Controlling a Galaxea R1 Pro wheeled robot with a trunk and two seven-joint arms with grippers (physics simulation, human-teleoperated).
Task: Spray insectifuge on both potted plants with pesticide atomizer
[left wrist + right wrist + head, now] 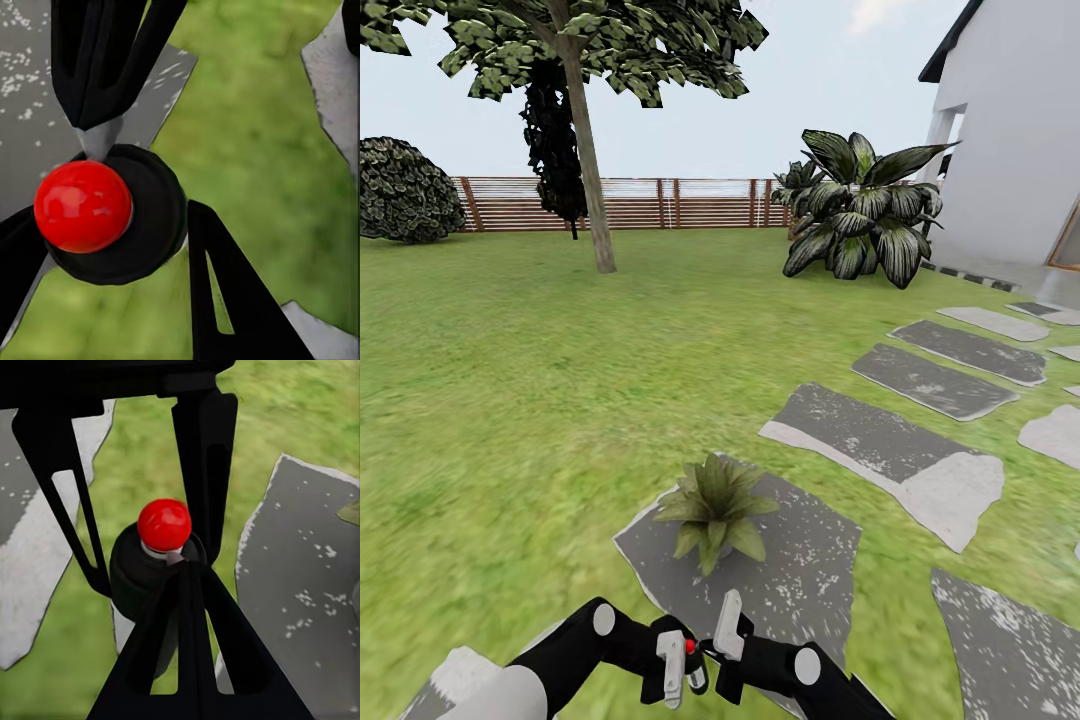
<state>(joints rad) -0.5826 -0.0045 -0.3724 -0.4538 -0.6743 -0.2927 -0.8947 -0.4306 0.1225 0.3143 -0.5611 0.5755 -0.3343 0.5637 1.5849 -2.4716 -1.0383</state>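
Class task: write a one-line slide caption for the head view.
Both grippers meet low over a stepping stone bearing a small potted plant, lawn and fence beyond.

Bright flat daylight, no distinct cast shadows, no glare, grass softly blurred, wrist views smeared

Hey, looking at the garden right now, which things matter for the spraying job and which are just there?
For the job:
pesticide atomizer, red-capped
potted plant on a stepping stone

Just there:
big striped-leaf shrub
tree
wooden fence
round bush
white house
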